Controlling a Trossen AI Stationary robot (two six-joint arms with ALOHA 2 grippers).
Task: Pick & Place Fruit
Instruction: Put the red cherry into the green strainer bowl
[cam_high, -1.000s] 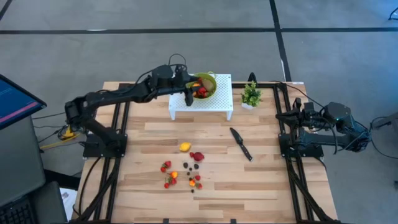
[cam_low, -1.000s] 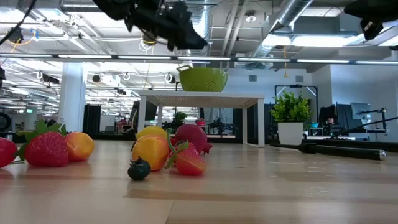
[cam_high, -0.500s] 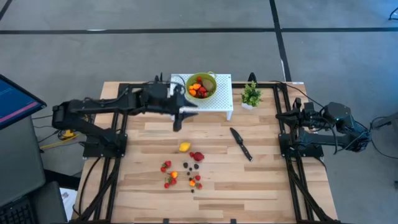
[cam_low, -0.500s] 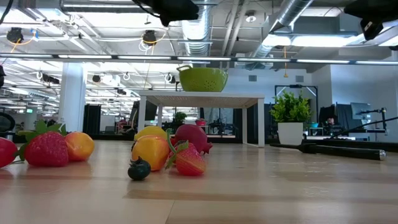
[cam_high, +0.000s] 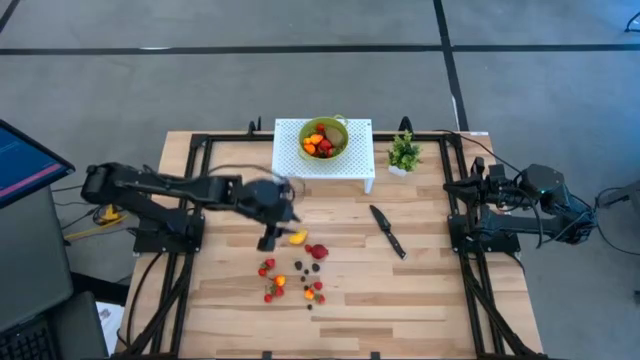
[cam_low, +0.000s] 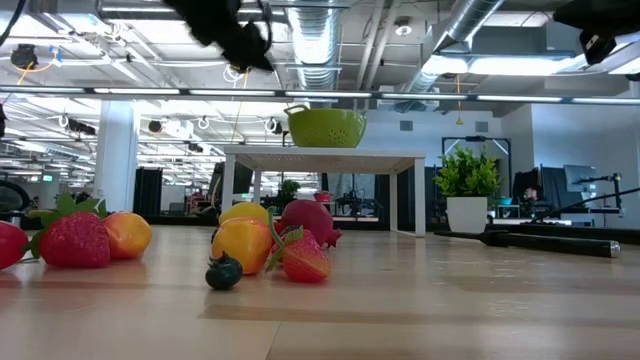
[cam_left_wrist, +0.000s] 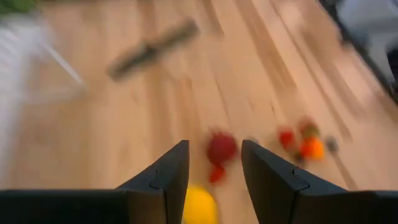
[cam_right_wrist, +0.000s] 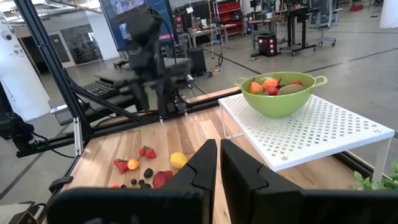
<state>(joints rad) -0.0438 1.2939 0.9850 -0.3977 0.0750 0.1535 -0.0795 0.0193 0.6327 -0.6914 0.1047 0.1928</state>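
Several fruits (cam_high: 293, 275) lay loose on the near part of the wooden table (cam_high: 420, 290): strawberries, small orange pieces and dark berries in a scatter, with a yellow one (cam_high: 297, 237) and a dark red one (cam_high: 318, 251) at the scatter's far edge. Just beside that yellow piece hovered the left gripper (cam_high: 271, 238), its fingers (cam_left_wrist: 169, 175) parted with nothing between them; in its wrist view the yellow and red fruits showed through the gap. It looked ready for another pick. A black knife (cam_high: 387, 231) lay off to the right of the scatter, untouched. Farther back, on a white perforated stand (cam_high: 352, 160), the green colander (cam_high: 324, 138) already held a few pieces, orange, red and a brown-green one. So the job seemed partly done, with the larger share left on the boards. At the table's right edge the right gripper (cam_right_wrist: 218, 163) waited, fingers pressed together and empty. A small potted plant (cam_high: 403, 153) stood beside the stand.
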